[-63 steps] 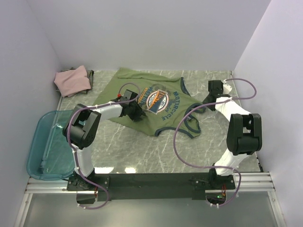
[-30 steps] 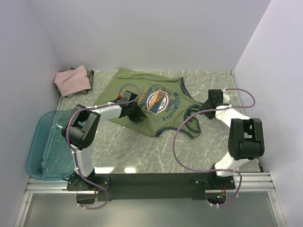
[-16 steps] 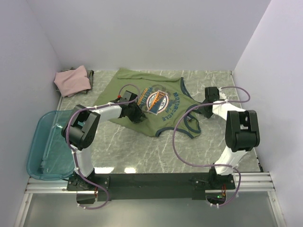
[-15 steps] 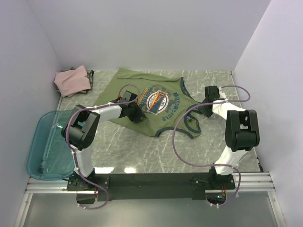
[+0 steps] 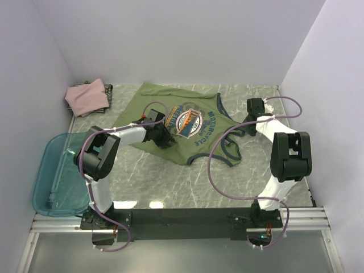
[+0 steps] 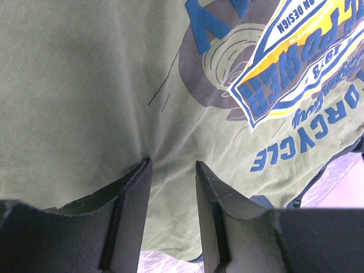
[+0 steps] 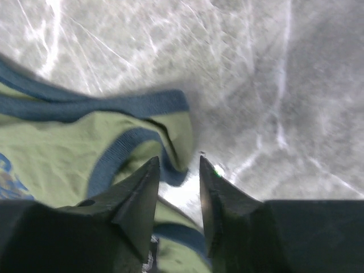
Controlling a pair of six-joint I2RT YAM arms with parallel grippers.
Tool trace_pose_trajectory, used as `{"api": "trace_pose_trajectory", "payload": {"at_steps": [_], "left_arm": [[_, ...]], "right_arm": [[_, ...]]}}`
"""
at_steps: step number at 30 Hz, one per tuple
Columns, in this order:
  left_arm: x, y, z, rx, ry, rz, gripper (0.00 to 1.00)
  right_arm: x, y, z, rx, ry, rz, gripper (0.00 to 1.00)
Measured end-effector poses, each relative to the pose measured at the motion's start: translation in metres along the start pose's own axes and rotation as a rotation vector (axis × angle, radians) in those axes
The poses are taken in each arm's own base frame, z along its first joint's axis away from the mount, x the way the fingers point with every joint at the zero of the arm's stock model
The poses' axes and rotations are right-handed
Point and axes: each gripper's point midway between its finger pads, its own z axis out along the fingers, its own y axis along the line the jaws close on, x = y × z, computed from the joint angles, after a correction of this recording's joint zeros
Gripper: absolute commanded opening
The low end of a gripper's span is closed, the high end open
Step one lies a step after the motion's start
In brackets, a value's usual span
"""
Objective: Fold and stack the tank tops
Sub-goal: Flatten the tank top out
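Observation:
The olive-green tank top [image 5: 182, 122] lies spread flat at the back middle of the table, its orange-blue graphic face up. My left gripper [image 5: 165, 136] rests low on its left half. In the left wrist view the jaws [image 6: 173, 165] stand a little apart, open, with green cloth [image 6: 85, 85] under them. My right gripper [image 5: 247, 126] is at the top's right shoulder straps. In the right wrist view it [image 7: 178, 160] is open just above a navy-trimmed strap loop [image 7: 114, 105], holding nothing. The dusty-pink top [image 5: 86, 96] lies folded at the back left on the dark striped one [image 5: 108, 89].
A teal plastic bin [image 5: 54, 176] sits at the left front edge of the table. White walls close in the back and both sides. Purple cables loop from both arms over the marble table [image 5: 187, 182].
My right gripper has shifted around near the top's right straps, first nearer and to the left, then back a little. The left arm and the tops have not moved.

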Motion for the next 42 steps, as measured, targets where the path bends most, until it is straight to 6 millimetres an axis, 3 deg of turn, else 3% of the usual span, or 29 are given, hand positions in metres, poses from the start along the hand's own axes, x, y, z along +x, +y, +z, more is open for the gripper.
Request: {"api": "trace_pose_trajectory", "payload": {"at_steps": [5,12,20,27,29,36,42], "left_arm": [[0.001,0.0,0.0,0.003,0.006,0.009,0.43],[0.002,0.0,0.0,0.003,0.011,0.013,0.43],[0.003,0.0,-0.001,0.002,0.015,0.013,0.43],[0.003,0.002,-0.001,-0.003,0.017,0.013,0.43],[0.004,0.002,-0.001,-0.003,0.018,0.013,0.43],[0.004,0.002,-0.001,-0.005,0.018,0.013,0.43],[0.004,0.003,-0.002,-0.007,0.021,0.021,0.43]], "right_arm": [[0.004,-0.004,-0.013,-0.01,-0.007,-0.029,0.45],[0.013,0.009,-0.019,-0.035,-0.003,-0.079,0.43],[0.031,0.0,-0.001,0.038,0.058,-0.132,0.41],[0.026,-0.002,0.006,0.089,0.06,-0.152,0.41],[0.021,-0.001,0.005,0.093,0.053,-0.155,0.38],[0.012,0.003,0.005,0.101,0.034,-0.169,0.03],[-0.002,-0.005,-0.001,0.158,0.009,-0.193,0.0]]}}
